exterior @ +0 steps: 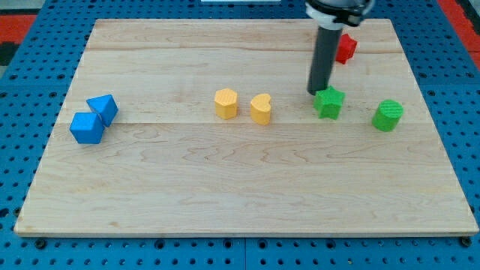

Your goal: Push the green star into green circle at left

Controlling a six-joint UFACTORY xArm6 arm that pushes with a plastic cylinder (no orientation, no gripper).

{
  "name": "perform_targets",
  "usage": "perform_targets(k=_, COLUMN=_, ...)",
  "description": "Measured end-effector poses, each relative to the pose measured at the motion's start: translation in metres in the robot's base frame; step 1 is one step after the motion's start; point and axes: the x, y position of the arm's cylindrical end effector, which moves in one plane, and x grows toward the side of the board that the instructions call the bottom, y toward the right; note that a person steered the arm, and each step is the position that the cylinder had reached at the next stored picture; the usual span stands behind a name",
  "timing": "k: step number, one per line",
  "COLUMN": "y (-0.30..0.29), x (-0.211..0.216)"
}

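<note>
One clawless rod, so nothing is grasped; our tip (316,92) touches the green star-shaped block (328,103) at its upper-left edge; the green round block (388,115) sits near, to the view's right.

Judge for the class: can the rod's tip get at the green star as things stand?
Probably yes. My tip sits right at the green star, at its upper-left edge, with nothing between them. The green circle lies apart, toward the view's right.

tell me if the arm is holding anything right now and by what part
Nothing is held: the arm ends in a plain rod. My tip is right at the green star's upper-left edge.
</note>
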Motion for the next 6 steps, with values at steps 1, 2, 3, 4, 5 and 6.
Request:
perform_targets(k=1, y=0.024, x=0.005)
perform_targets(k=2, y=0.007, x=-0.005)
perform_targets(k=3, y=-0.057, x=-0.017)
perform_targets(k=4, y=-0.045, x=0.016)
perform_targets(k=5, y=-0.015, x=0.03)
perform_targets(k=6, y=0.001, x=0.031)
